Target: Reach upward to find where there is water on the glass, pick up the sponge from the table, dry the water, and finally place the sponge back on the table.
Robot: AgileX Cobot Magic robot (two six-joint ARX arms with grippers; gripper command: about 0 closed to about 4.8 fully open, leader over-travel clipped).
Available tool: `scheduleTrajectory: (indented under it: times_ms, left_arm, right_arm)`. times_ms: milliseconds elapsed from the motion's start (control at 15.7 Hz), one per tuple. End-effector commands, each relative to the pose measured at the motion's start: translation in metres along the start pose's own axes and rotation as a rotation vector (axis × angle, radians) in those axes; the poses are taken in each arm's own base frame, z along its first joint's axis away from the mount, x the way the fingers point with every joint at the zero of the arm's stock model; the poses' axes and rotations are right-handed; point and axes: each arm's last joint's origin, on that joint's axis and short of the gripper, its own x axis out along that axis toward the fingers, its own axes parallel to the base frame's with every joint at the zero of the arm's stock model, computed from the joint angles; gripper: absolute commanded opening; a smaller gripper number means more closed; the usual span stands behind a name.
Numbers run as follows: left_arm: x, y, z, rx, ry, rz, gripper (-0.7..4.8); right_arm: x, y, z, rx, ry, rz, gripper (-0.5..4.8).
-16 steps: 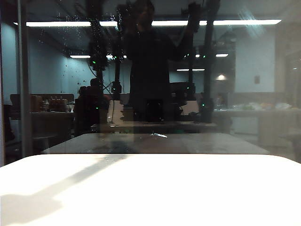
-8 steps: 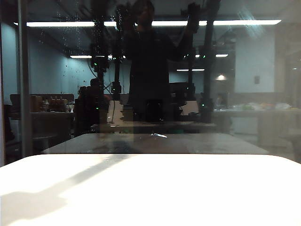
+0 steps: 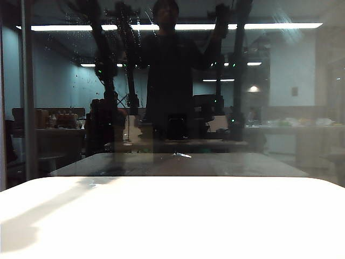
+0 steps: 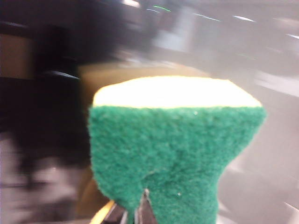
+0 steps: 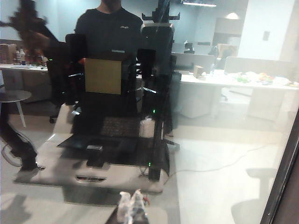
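1. Left gripper (image 4: 140,212) was seen pinched on the sponge (image 4: 175,154), its jaws pressed together into the green layer and the block carried off the table (image 3: 172,221).
2. Right gripper (image 5: 132,207) was seen low in its wrist view, facing the glass (image 5: 224,140); its tips appeared pressed together, holding nothing.
3. Pickup was judged done; drying and the return of the sponge were judged left.
4. Water (image 3: 81,38) was seen as whitish specks and thin streaks high on the pane's left, under the reflected strip light.
5. Green scouring face and pale-yellow foam edge were shown, sharp.
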Motion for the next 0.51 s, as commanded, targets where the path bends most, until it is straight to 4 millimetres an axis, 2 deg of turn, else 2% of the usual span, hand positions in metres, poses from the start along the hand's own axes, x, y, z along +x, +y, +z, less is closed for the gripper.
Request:
scheduleTrajectory:
  times_ms: [64, 255, 319, 447, 511]
  left_arm:
    - [-0.026, 0.024, 0.021, 0.027, -0.049, 0.124, -0.06]
    - [-0.042, 0.046, 0.024, 0.012, -0.003, 0.202, -0.06]
    - [-0.043, 0.047, 0.023, 0.008, 0.007, 0.205, -0.06]
    - [-0.040, 0.042, 0.022, 0.004, 0.015, 0.169, -0.06]
    - [-0.031, 0.025, 0.018, 0.001, 0.020, 0.124, -0.06]
  right_arm:
    - [-0.004, 0.000, 0.004, -0.001, -0.023, -0.001, -0.06]
    - [-0.004, 0.000, 0.004, -0.001, -0.017, 0.002, -0.06]
    - [-0.004, 0.000, 0.003, -0.001, -0.013, 0.003, -0.06]
    - [-0.004, 0.000, 0.003, -0.001, -0.010, 0.003, -0.06]
    - [-0.004, 0.000, 0.003, -0.001, -0.010, 0.003, -0.06]
